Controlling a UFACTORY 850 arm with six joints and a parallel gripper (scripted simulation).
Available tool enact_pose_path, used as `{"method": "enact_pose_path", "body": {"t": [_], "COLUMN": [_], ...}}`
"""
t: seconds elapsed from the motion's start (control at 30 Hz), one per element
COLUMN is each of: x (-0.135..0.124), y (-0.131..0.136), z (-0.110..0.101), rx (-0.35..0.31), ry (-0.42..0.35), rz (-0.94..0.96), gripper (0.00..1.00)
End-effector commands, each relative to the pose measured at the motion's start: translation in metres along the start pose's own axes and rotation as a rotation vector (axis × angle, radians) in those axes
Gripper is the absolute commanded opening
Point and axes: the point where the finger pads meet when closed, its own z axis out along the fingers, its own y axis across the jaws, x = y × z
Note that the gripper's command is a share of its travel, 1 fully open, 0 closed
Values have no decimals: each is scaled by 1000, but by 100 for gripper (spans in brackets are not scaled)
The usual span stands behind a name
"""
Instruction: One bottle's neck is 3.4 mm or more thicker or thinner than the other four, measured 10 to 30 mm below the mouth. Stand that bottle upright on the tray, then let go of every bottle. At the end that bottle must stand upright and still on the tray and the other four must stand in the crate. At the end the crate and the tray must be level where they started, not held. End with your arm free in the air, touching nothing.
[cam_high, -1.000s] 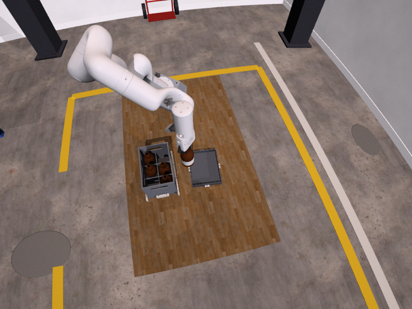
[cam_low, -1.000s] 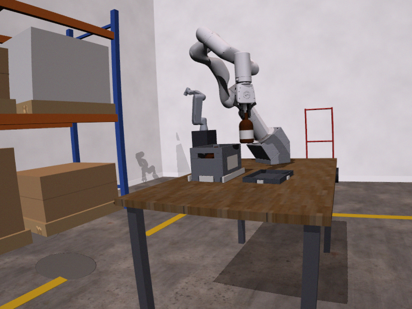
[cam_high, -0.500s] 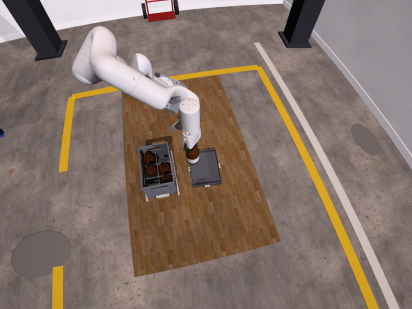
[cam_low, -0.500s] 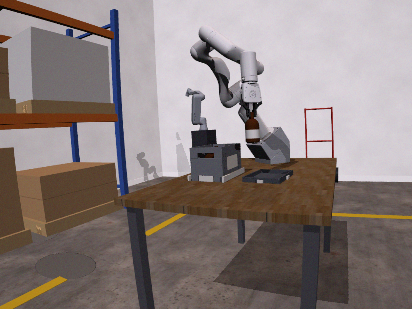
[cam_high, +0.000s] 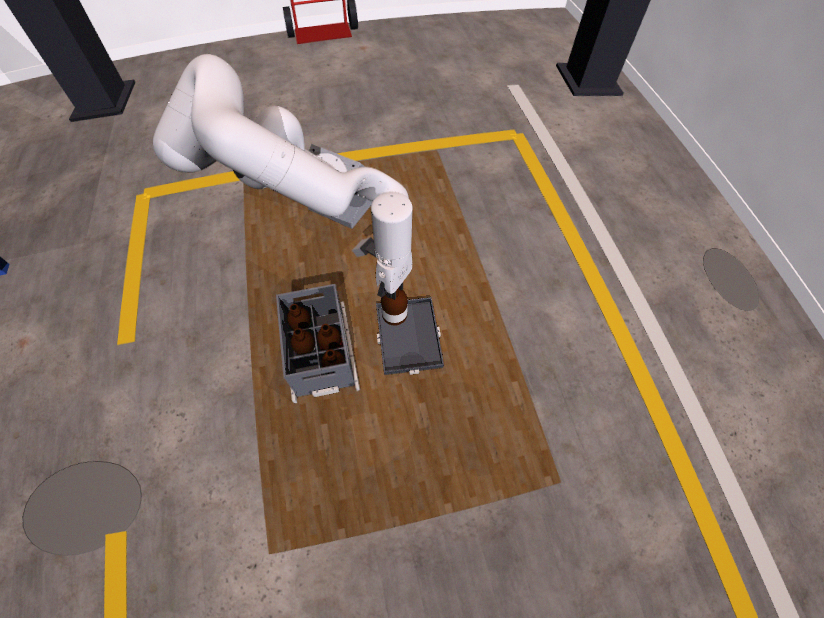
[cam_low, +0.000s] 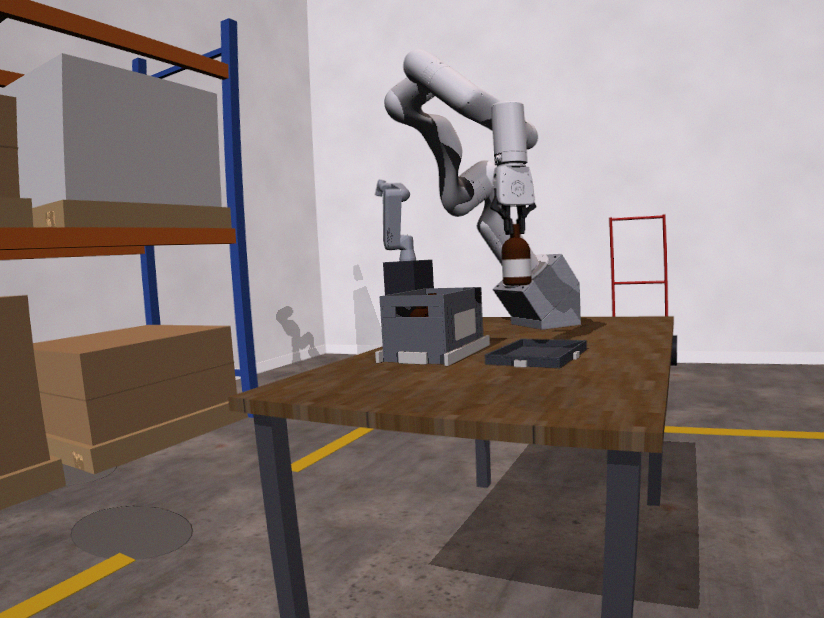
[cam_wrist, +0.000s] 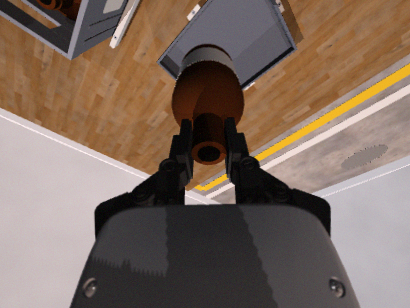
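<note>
My gripper (cam_wrist: 208, 131) (cam_low: 516, 227) is shut on the neck of a brown bottle (cam_high: 394, 306) (cam_low: 516, 252) (cam_wrist: 207, 90) with a white label band. The bottle hangs upright, well above the table, over the back left part of the tray as the top view shows it. The dark grey tray (cam_high: 412, 369) (cam_low: 559, 362) (cam_wrist: 270, 65) holds no bottle. The grey crate (cam_high: 318, 382) (cam_low: 413, 337) (cam_wrist: 92, 30) stands left of the tray. Several brown bottles stand in its compartments; one bottle (cam_high: 330, 357) is partly hidden by the crate wall. Neck thicknesses cannot be compared from these views.
White locating strips (cam_high: 325, 391) (cam_low: 412, 357) edge the crate, and small white blocks (cam_high: 413, 371) (cam_low: 520, 363) sit at the tray's sides. The arm's grey base (cam_low: 549, 292) stands at the back of the wooden table (cam_high: 399, 452) (cam_low: 425, 392).
</note>
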Motion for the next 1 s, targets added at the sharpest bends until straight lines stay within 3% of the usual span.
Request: {"method": "enact_pose_path", "body": {"t": [0.0,0.97], "x": [-5,-21], "y": [7,33], "z": [-1,-1], "rx": [0,0], "ry": [-2,-2], "rz": [1,1], "gripper": [0,0]}}
